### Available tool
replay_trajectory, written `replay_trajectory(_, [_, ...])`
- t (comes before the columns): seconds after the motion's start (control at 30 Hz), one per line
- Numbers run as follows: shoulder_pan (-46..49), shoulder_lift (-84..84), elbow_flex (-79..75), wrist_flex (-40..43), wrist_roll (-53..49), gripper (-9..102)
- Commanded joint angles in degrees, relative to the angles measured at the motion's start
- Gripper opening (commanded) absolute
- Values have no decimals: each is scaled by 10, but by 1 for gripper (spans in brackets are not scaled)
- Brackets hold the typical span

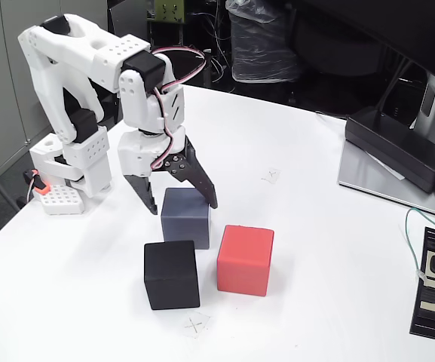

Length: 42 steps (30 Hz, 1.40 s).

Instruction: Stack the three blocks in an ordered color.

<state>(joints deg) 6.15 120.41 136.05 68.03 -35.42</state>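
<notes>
Blocks, matte cubes: grey (185,217), black (171,274), red (245,259); tool (182,206) spread apart straddling grey's rear

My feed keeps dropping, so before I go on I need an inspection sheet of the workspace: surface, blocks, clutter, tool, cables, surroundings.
Surface: white table, with two faint pencil crosses.
Job's things: grey block, black block and red block all rest on the table, none stacked; grey sits behind the other two.
Clutter: black adapter on a grey plate at the right; black power strip at the right edge.
Tool: tool open, pointing down, fingers astride the grey block's top, not closed on it.
Cables: wires loop over the arm's wrist; a green cable runs to the power strip.
Surroundings: dark furniture and a plastic-wrapped bundle behind the table.
</notes>
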Motion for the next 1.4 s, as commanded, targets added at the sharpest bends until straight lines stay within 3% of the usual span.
replay_trajectory(0.0, [4,1,1,-4,-6,26])
replay_trajectory(0.17, [4,2,-2,-4,-6,18])
replay_trajectory(0.43, [5,6,-61,8,-3,18])
replay_trajectory(0.77, [-2,3,-192,127,1,18])
replay_trajectory(1.13, [-3,-2,-313,186,4,18])
replay_trajectory(1.37, [3,-160,-426,189,48,18])
